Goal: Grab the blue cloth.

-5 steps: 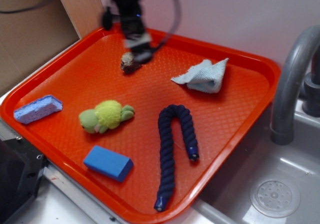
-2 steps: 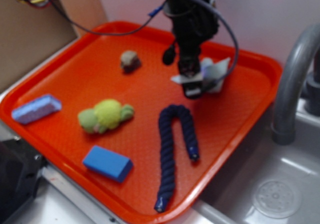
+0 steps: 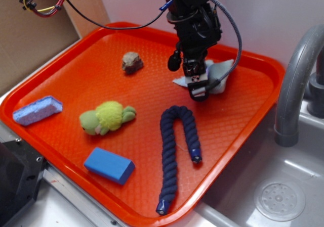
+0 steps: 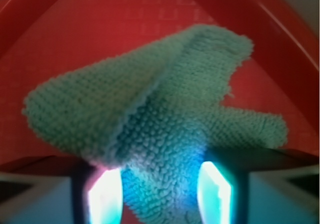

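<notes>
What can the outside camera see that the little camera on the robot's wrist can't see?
Only the exterior view shows the green and yellow plush turtle, the dark navy twisted rope, the bright blue rectangular foam block, the pale purple sponge, the small brown lump and the grey faucet.

Only the wrist view shows the cloth's nubby weave close up, lying between the two glowing fingertips.

Both show the pale grey-blue terry cloth, the gripper over it, and the orange plastic tray.
</notes>
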Available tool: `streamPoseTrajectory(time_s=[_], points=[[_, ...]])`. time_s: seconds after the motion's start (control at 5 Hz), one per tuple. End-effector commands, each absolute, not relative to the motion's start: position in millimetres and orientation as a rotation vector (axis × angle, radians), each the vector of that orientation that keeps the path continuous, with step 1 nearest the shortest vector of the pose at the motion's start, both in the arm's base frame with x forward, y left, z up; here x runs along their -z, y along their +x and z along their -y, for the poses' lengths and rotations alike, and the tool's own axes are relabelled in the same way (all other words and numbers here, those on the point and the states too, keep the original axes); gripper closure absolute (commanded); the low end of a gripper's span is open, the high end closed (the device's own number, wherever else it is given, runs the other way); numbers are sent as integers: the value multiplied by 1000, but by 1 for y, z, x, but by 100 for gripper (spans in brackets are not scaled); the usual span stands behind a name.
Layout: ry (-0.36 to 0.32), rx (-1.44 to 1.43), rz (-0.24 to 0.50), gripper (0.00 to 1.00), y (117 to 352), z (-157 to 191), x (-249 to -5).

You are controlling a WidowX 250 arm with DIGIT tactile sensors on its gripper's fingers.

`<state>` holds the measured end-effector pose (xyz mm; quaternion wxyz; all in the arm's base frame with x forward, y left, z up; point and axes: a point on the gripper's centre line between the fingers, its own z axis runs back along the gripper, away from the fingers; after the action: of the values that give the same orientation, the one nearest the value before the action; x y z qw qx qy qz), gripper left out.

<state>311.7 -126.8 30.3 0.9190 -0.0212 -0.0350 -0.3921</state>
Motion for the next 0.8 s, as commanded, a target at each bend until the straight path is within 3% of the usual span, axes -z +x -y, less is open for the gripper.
streamPoseTrajectory(time_s=[0.0,0.2,0.4,0.6], points=[[-38,691,144,100,312,124,-33],[49,473,208,100,306,108,-59],[57,220,274,100,283,87,-108],[46,-5,265,100,259,80,-157]])
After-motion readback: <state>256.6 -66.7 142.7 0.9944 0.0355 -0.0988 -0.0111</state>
